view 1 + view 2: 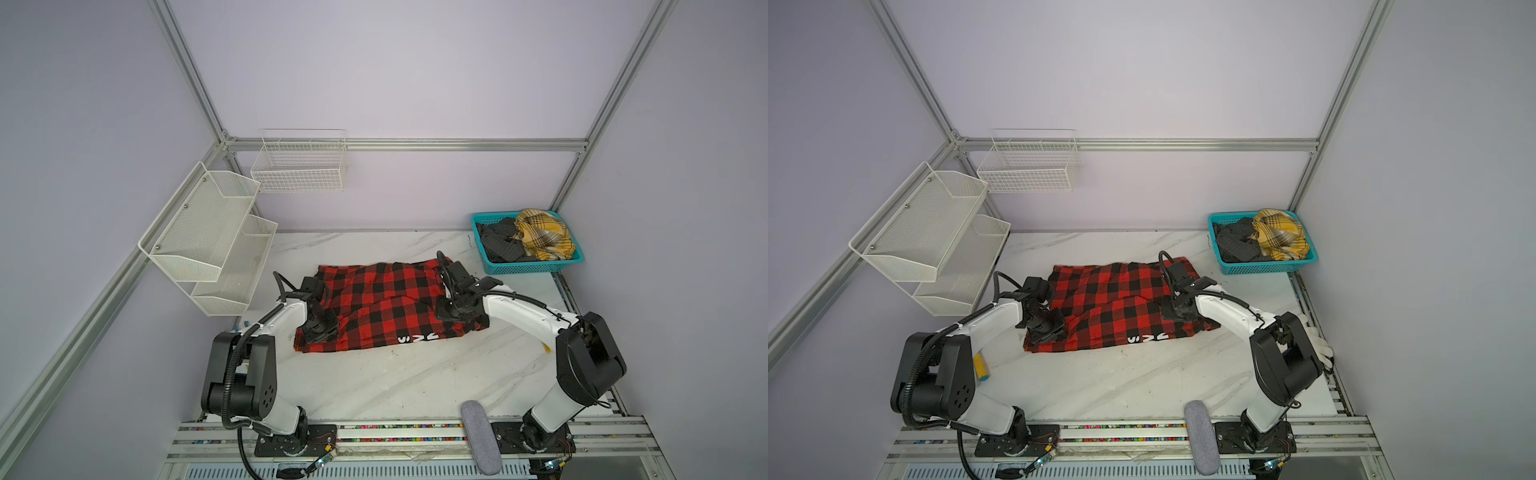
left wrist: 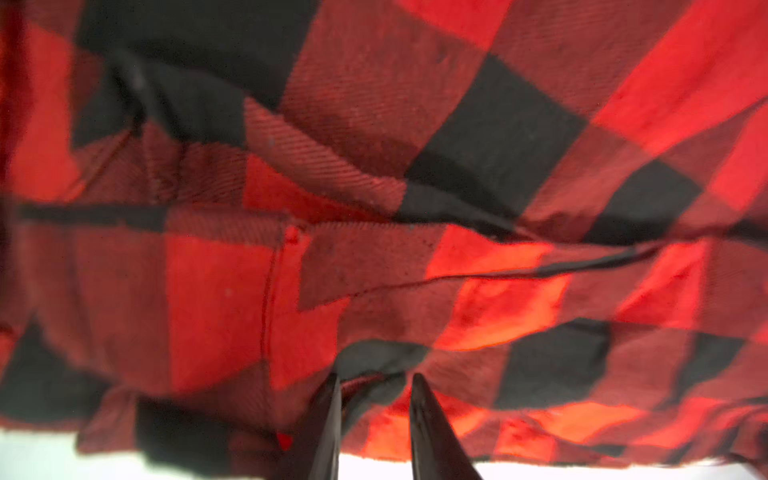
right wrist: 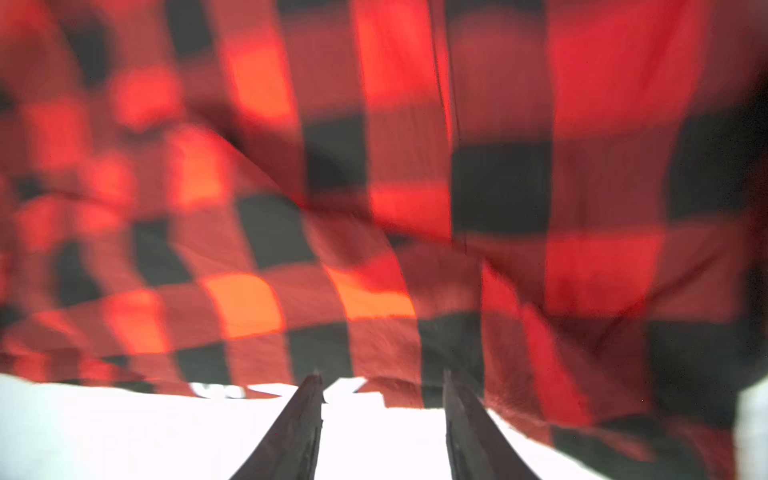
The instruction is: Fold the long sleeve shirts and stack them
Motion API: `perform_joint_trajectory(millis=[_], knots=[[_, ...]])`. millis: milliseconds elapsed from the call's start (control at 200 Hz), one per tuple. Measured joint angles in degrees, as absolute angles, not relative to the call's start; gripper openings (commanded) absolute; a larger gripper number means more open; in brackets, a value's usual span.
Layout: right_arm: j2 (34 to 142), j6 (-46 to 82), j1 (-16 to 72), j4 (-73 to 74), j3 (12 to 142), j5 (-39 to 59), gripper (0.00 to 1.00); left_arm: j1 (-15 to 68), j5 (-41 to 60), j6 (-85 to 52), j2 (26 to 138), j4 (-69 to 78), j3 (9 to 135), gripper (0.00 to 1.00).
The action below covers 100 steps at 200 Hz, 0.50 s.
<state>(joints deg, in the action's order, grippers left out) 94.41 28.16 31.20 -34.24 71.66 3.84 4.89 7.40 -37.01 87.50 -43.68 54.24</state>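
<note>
Red-black shirt [image 1: 386,299] lies mid worktop [image 1: 415,374]. Your left pincer [image 2: 376,380] apart over its left end; right pincer [image 3: 382,378] apart over right end.

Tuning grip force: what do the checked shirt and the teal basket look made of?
The checked shirt looks like soft woven flannel: matte, visible twill weave, creases. The teal basket is probably moulded plastic: stiff perforated walls, even colour.

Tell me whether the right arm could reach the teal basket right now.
Probably yes. The right gripper hangs open and empty over the right end of the red checked shirt, and only bare table lies between it and the teal basket. Its full stretch can't be judged.
</note>
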Motion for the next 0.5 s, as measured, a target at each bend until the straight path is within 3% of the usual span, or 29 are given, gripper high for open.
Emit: perform_joint_trajectory(millis=[140,285,500], knots=[[98.89,26.22,23.18,-33.95,87.57,3.95,0.69,4.8,6.11,-34.81,89.58,-45.5,69.47,0.63],[113.03,23.9,18.17,-33.85,104.9,3.62,0.72,3.05,4.6,-32.49,97.97,-43.05,87.53,0.69],[130.72,20.6,17.37,-35.92,115.66,3.68,0.74,-0.27,2.66,-29.32,110.26,-41.01,95.64,0.74]])
